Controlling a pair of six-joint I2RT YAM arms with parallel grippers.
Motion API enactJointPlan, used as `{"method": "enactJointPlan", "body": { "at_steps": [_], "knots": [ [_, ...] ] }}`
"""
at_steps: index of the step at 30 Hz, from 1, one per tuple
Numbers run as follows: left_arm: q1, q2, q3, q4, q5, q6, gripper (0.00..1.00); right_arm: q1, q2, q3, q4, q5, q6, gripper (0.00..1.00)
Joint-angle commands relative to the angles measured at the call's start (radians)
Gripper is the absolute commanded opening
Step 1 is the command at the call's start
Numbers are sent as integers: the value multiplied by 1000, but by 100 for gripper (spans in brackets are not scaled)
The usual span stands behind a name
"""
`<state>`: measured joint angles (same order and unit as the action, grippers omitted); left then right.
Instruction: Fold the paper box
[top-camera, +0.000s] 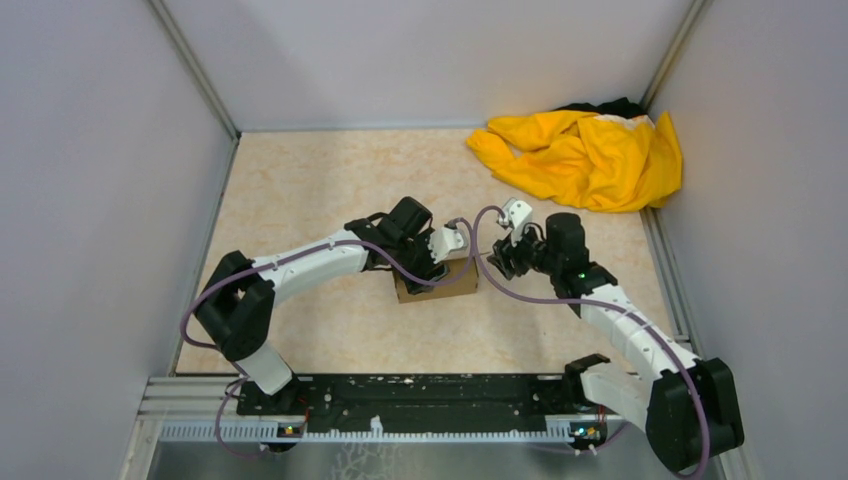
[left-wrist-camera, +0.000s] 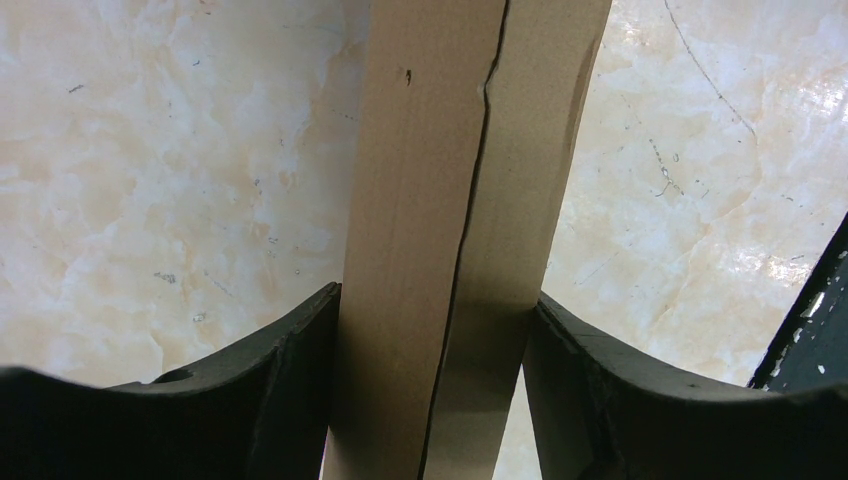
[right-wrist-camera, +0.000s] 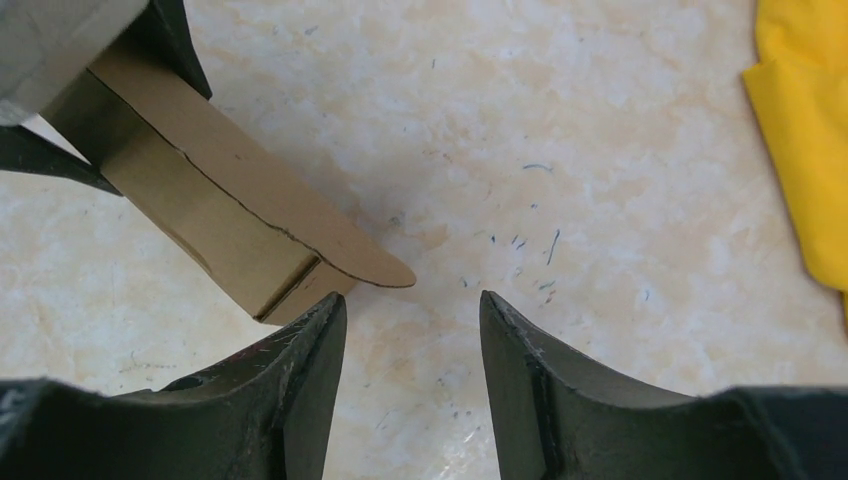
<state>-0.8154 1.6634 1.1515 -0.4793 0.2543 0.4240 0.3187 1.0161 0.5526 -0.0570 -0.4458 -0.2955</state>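
Observation:
The paper box (top-camera: 437, 281) is a small brown cardboard carton resting on the table in the middle. My left gripper (top-camera: 437, 262) is shut on it from above. In the left wrist view the box (left-wrist-camera: 455, 200) runs up between both black fingers (left-wrist-camera: 290, 380), which press its two sides. A slit runs along its top face. My right gripper (top-camera: 500, 260) is open and empty just right of the box. In the right wrist view the box (right-wrist-camera: 215, 205) lies at the upper left with a rounded flap sticking out toward the gap between my right gripper's jaws (right-wrist-camera: 412, 300).
A crumpled yellow cloth (top-camera: 583, 155) lies at the back right corner, with its edge in the right wrist view (right-wrist-camera: 805, 140). Grey walls close in the table on the left, back and right. The arm bases sit on a black rail (top-camera: 420, 400) at the near edge.

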Motion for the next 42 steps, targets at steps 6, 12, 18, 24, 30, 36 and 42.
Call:
{"method": "enactJointPlan", "body": {
  "at_steps": [6,12,18,24,30,36,42],
  "knots": [
    [6,7,13,-14,5,25,68,5,16,84,68,-90,-71,43],
    [8,10,15,-14,5,25,68,10,30,87,65,-131,-80,41],
    [10,15,16,-13,6,25,68,24,31,92,59,-132,-92,44],
    [11,17,16,-13,10,25,68,31,26,92,59,-130,-98,44],
    [11,21,18,-13,11,25,68,36,50,99,59,-142,-101,42],
    [10,24,19,-14,13,24,68,49,63,106,59,-141,-111,40],
    [10,26,20,-15,16,25,68,59,81,117,46,-144,-123,36]
  ]
}}
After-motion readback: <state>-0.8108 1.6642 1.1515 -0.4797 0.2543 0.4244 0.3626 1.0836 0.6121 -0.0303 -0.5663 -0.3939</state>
